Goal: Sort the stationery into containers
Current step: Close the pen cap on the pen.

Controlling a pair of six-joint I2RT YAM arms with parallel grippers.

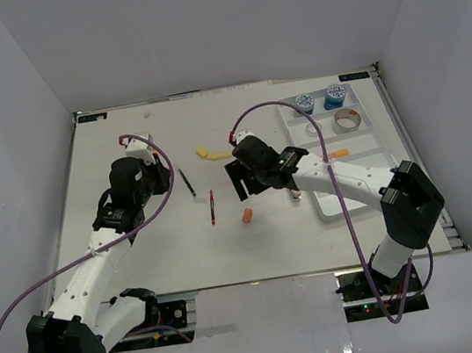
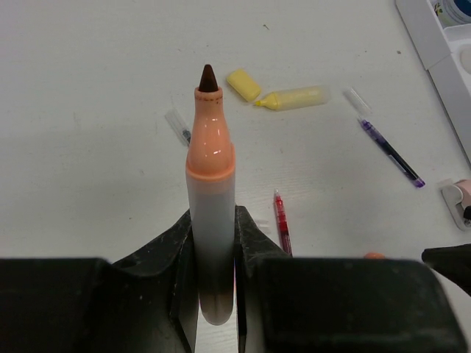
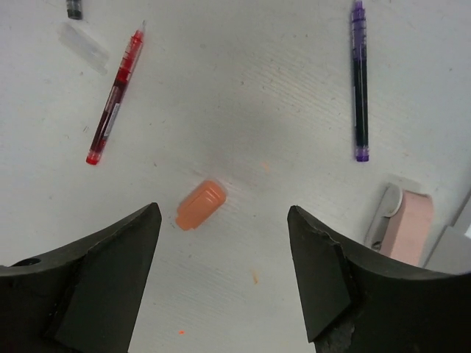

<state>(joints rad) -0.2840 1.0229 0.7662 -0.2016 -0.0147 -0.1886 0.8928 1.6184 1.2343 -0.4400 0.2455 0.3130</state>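
My left gripper (image 2: 213, 220) is shut on an uncapped orange-collared marker (image 2: 210, 184), held off the table with its dark tip pointing away; this gripper (image 1: 157, 172) is at mid-left. My right gripper (image 3: 223, 213) is open well above the table, and a small orange cap (image 3: 200, 205) lies ahead of its left finger, untouched. The same cap (image 1: 246, 217) sits below that gripper (image 1: 239, 185). A red pen (image 1: 212, 207), a black pen (image 1: 187, 181) and a yellow highlighter (image 1: 212, 153) lie loose. The white tray (image 1: 366, 153) at right holds two blue tubs (image 1: 303, 102) and tape rolls (image 1: 348, 120).
A purple pen (image 3: 359, 81) and a pink correction-tape piece (image 3: 405, 228) lie right of the right gripper. A clear cap (image 3: 85, 44) lies by the red pen (image 3: 114, 99). The yellow highlighter's cap (image 2: 243, 84) is off, beside its body (image 2: 294, 97). White walls surround the table.
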